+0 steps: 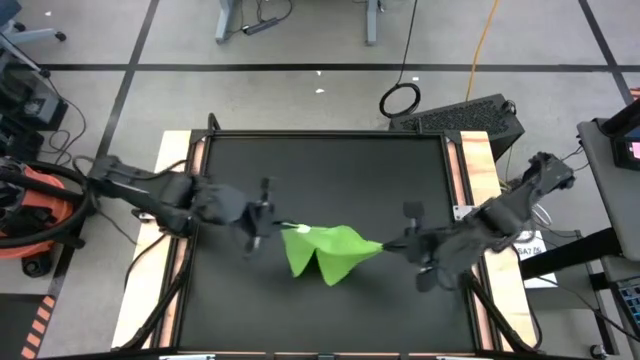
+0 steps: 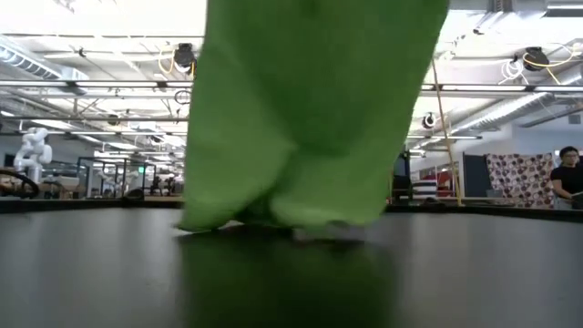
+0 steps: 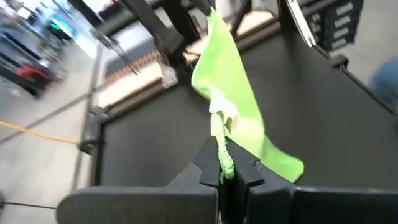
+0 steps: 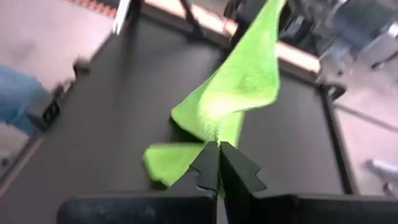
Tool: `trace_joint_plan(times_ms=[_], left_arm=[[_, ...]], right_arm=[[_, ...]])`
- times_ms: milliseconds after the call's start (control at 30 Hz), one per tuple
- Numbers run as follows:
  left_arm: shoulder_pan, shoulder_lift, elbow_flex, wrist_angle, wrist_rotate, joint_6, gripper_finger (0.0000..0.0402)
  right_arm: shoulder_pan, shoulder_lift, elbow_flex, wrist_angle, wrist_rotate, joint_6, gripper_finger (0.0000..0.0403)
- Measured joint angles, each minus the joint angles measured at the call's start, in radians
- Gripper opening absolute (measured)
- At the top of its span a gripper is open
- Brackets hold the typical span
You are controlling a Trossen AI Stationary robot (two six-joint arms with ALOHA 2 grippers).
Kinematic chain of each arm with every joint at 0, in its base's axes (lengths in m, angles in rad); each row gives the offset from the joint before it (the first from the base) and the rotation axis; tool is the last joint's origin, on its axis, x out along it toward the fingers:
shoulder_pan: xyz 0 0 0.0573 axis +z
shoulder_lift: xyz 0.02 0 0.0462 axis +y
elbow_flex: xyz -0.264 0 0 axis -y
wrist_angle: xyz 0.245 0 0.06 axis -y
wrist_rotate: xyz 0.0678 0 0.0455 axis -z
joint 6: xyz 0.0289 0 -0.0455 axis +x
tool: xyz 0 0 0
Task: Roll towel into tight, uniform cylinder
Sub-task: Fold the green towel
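Towel point(image 2: 310, 118) hangs slack over mid-worktop point(image 1: 330, 160), corners pinched by left gripper point(image 1: 268, 226) and right gripper point(image 1: 398, 243), jaws pressed together; uneven tension risks a slipped corner or lopsided roll.

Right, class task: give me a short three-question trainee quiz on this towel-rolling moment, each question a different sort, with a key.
1. True or false: both grippers are shut on the towel.
2. Multiple choice: the towel's lower edge is A) touching the black mat, B) well clear of it, C) off the table.
3. Fill in: the towel hangs stretched between the left gripper and the ___ gripper.

Key: 1 true; 2 A; 3 right.
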Motion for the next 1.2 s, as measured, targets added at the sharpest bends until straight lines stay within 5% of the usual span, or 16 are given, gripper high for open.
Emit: trace_joint_plan(times_ms=[300,667,1200], left_arm=[[-0.174,-0.071,0.0,0.022,-0.087,-0.03,0.0002],[-0.34,-0.069,0.0,0.056,-0.167,-0.053,0.0002],[-0.303,0.016,0.0,0.1,-0.222,-0.027,0.0001]], right_arm=[[0.091,-0.023,0.151,-0.004,-0.044,-0.089,0.0],[0.159,0.0,0.16,0.028,-0.148,-0.053,0.0],[0.163,0.017,0.16,0.038,-0.189,-0.066,0.0]])
